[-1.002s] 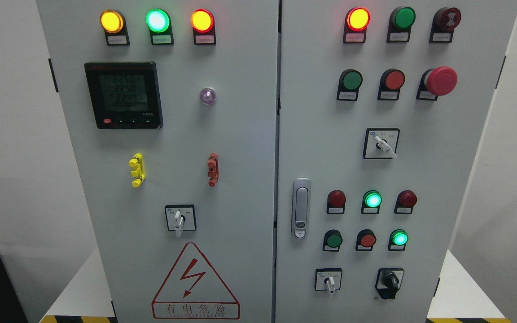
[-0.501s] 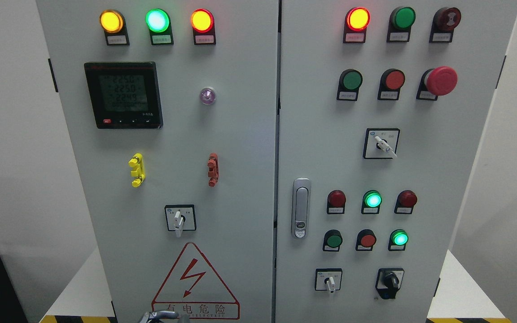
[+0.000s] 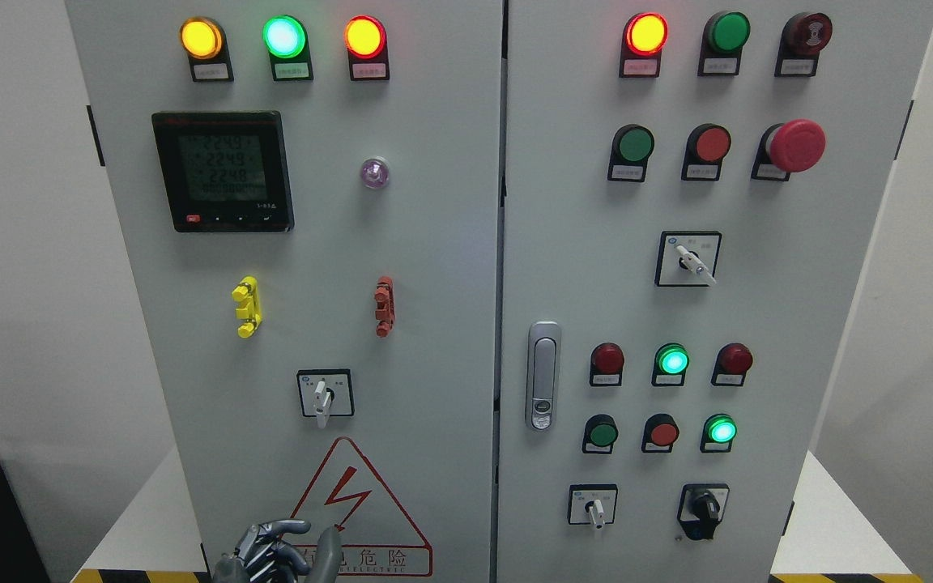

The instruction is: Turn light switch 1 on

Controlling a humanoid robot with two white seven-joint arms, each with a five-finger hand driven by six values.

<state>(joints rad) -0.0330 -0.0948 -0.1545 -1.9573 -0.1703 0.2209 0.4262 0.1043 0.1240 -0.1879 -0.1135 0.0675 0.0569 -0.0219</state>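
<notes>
The left hand (image 3: pixel 272 551) shows at the bottom edge of the frame, left of the middle, in front of the electric-shock warning triangle (image 3: pixel 351 510) on the left cabinet door (image 3: pixel 434 243). Its fingers (image 3: pixel 292 528) are loosely curled and hold nothing, one digit raised, probably readied to grip a knob. Which control is light switch 1 cannot be read from the labels; the nearest candidate is the white-handled rotary switch (image 3: pixel 323 397) just above the triangle, its handle pointing down. The right hand is out of sight.
</notes>
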